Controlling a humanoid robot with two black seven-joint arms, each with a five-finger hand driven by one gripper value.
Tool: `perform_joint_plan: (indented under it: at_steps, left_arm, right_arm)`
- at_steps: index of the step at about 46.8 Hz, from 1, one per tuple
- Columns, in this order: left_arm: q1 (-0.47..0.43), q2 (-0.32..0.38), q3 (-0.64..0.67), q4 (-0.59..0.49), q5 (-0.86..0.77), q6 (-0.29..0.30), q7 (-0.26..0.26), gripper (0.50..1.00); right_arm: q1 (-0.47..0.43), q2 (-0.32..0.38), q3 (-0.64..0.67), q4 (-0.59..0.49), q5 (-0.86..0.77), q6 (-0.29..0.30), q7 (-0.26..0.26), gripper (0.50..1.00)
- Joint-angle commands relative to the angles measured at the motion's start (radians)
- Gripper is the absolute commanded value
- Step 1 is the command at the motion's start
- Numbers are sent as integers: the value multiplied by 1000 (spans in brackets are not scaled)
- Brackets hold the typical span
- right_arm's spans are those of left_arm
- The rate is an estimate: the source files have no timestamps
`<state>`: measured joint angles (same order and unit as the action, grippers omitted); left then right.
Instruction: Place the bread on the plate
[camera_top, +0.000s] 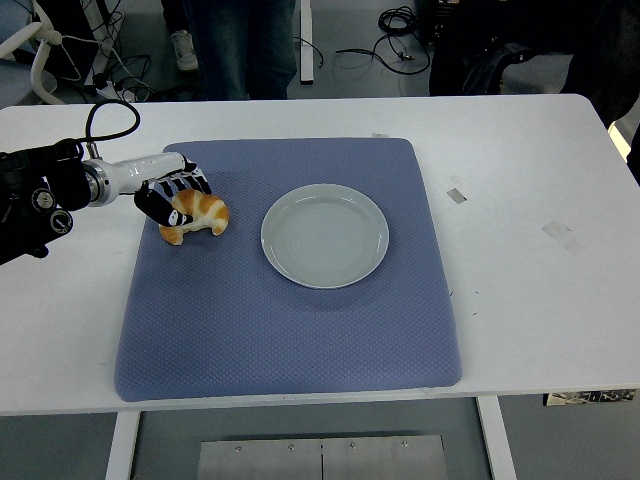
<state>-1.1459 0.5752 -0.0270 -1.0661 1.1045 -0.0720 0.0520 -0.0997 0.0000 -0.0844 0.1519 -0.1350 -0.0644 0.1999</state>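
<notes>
Head view. White desk (520, 300) carries a blue-grey quilted mat (290, 330) that covers most of its middle. A pale round plate (325, 236) lies on the mat, slightly right of the mat's centre, with nothing on it.

The bread (196, 215), a golden-brown croissant with paler bands, sits on the mat near its far left corner, well apart from the plate and to the plate's left. Whether its underside touches the mat or is lifted just clear cannot be told from this angle.

Left hand (168, 195) comes in from the left edge on a black arm with a white forearm section. Its fingers (192, 181) are curled around the croissant from the left and far side: black fingertips over the top of it, thumb below at its left end. The hand is closed on the bread.

Two small strips of tape (456, 195) lie on the bare desk right of the mat.

A person's legs (245, 45) stand beyond the far edge, with cables (395, 20) on the floor.
</notes>
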Motion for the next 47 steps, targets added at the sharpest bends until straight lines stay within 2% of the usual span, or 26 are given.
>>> perform_joint_plan:
  at_steps: [1,23,34,43,47]
  left_arm:
    - [0,2,1,0,1,0,0,651]
    - [-23,12,-14,-2,-28,-9,0,636]
    - [-72,12,-22,-2,-123,-20,0,637]
    - [-106,-3,-21,-2,-146,-22,0,637]
    - [-114,-32,-21,-2,-169,-22,0,637]
  right_arm:
    - [0,0,0,0,0,0,0,1000]
    - [0,0,0,0,0,0,0,1000]
    - [0,0,0,0,0,0,0,1000]
    - [0,0,0,0,0,0,1,1000]
    - [0,0,0,0,0,0,0,1000]
